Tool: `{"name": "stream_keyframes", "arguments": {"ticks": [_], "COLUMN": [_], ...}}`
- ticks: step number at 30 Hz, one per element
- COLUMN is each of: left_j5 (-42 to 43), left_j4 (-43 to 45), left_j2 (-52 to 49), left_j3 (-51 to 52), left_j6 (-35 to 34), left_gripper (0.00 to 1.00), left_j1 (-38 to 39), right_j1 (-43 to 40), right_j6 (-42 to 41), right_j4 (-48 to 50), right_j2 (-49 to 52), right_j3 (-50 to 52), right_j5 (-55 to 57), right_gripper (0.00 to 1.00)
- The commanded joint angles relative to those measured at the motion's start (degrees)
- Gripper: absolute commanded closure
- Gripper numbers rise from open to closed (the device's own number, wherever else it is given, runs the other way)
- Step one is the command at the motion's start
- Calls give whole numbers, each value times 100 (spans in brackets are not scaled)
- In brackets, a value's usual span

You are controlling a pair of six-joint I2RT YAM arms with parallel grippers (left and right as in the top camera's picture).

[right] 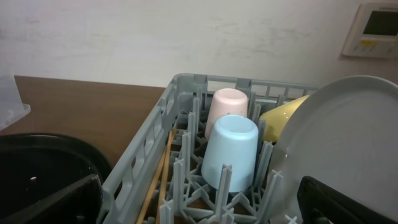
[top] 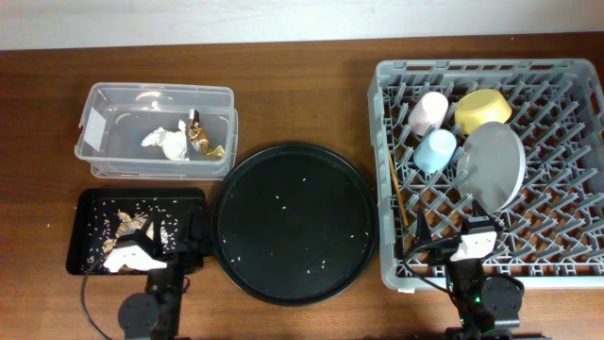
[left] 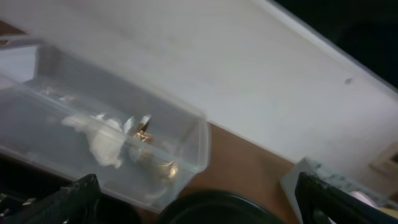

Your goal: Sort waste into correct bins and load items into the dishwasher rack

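On the tabletop's right side, a loaded rack (top: 385, 142).
It holds one pink cup (top: 427, 111), one blue cup (top: 436, 151), one bowl (top: 482, 110), one plate (top: 494, 162), two chopsticks (top: 398, 194); the far-left tub (top: 92, 132) has one tissue (top: 168, 142), one wrapper (top: 201, 139); scraps (top: 132, 227) lie in the near-left tray (top: 87, 212); left claw (left: 196, 196) and right claw (right: 199, 186) both gape wide.

Dark brown wood-grain table (top: 302, 85). Grey rack (top: 392, 170) with a grid pattern. Pink cup (top: 427, 111), light-blue cup (top: 436, 150), yellow bowl (top: 482, 110), pale grey-blue plate (top: 494, 165), tan chopsticks (top: 398, 189). Clear tub (top: 160, 89), white label (top: 92, 140). White tissue (top: 167, 142), gold-and-brown wrapper (top: 201, 138). Small black tray (top: 80, 236) flecked with beige scraps (top: 129, 223). Round black tray (top: 293, 222), speckled white. My fingers (right: 56, 202) are black.
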State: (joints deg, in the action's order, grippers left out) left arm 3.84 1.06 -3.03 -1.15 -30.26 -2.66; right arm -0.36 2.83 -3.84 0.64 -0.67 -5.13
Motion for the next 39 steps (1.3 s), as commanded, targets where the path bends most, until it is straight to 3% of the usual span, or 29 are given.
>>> {"name": "stream_keyframes", "arguments": {"ticks": [1, 6, 8, 39], "left_j5": [-1036, -1010, -1012, -863], "left_j4": [-520, -525, -525, -544], "left_j2": [273, 273, 275, 267], "left_j3": [66, 66, 66, 63], "left_j6": [214, 3014, 3388, 3510], "left_gripper": [1, 1, 1, 1], "left_j1": [466, 595, 595, 501], "right_j1": [31, 31, 31, 31], "right_j6": [-7, -7, -7, -7], "right_j4": [-26, -26, -26, -26], "right_j2": [-44, -44, -44, -44], "right_j3": [35, 35, 35, 35], "right_j5": [50, 52, 50, 50], "right_gripper": [2, 2, 2, 2]}}
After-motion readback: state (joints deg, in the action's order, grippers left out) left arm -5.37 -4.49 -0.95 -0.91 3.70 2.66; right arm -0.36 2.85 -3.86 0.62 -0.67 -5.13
